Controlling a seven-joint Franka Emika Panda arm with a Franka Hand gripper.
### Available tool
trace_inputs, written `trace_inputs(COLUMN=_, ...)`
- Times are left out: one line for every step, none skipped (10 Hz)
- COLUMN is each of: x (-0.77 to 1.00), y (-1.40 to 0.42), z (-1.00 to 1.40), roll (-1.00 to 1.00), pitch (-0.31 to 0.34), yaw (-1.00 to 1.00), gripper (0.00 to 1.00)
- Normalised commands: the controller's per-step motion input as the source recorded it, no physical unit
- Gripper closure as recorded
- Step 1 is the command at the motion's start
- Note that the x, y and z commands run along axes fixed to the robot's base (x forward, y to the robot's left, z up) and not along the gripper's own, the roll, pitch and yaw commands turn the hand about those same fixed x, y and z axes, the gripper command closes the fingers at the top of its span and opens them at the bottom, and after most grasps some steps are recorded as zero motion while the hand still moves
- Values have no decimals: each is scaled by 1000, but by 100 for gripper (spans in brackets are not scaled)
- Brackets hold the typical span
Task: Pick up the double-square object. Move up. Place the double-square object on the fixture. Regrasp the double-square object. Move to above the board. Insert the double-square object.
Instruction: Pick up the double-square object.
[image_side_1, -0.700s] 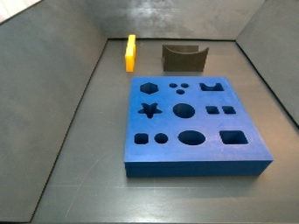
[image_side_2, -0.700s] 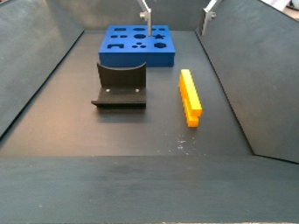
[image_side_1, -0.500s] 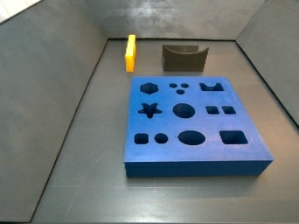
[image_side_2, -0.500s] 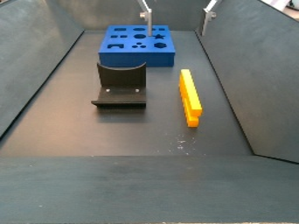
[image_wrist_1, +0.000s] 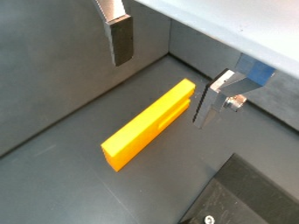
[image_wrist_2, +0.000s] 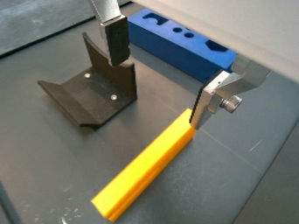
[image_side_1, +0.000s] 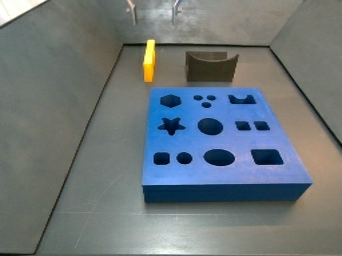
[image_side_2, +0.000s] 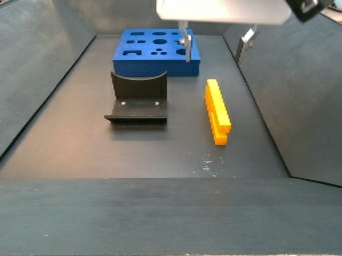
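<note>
I am at the pick-up step. The gripper (image_wrist_2: 158, 74) hangs released above the double-square object (image_wrist_2: 146, 168), which lies on the floor at three o'clock from the fixture (image_side_2: 138, 96). Next I must descend and grasp.

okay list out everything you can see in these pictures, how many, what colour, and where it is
double-square object: one, orange-yellow, flat on the grey floor beside the fixture.
fixture: one, dark olive-grey, on the floor between the double-square object and the side wall, next to the board.
board: one, blue, many cut-out holes, on the floor.
gripper: one, silver fingers with dark pads, open, empty, above the double-square object's end nearest the board.
</note>
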Motion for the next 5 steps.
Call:
trace_inputs(x=0, y=0, z=-574, roll=230, pitch=-74, yaw=0, gripper=0)
trace_inputs(x=0, y=0, z=-643, roll=157, pitch=-116, yaw=0, gripper=0)
trace_inputs(x=0, y=-126, z=-674, roll=150, pitch=-114, yaw=11, gripper=0)
trace_inputs(x=0, y=-186, z=-680, roll=153, pitch=-116, yaw=43, gripper=0)
trace_inputs(x=0, y=-229, z=-720, roll=160, pitch=-130, yaw=54, gripper=0)
